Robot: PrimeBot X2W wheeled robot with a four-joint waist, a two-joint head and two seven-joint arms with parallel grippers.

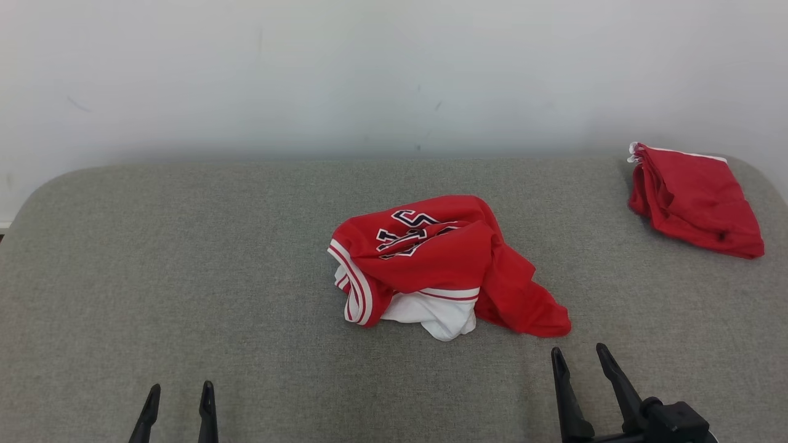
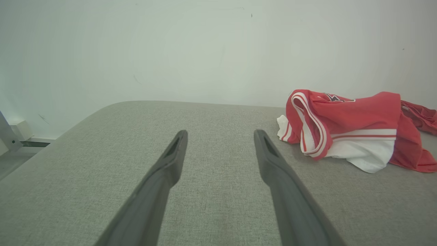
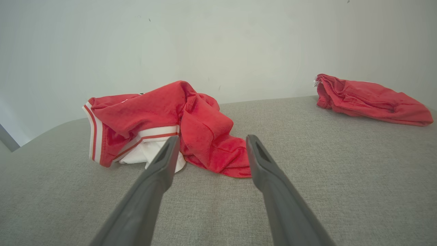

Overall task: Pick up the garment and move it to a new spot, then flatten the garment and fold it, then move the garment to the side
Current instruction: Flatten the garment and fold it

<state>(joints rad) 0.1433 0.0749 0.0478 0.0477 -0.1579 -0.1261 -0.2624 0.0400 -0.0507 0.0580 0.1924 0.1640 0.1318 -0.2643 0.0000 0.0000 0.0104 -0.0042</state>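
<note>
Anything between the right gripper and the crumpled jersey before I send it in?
Nothing visible. Bare grey surface lies between the open right gripper and the crumpled jersey. The folded red garment sits apart at the back right, off that path.

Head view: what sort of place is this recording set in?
Probably a bare test room for garment folding: a grey fabric-covered table against a plain white wall, holding a crumpled red and white jersey and a second red garment folded at its far right.
</note>
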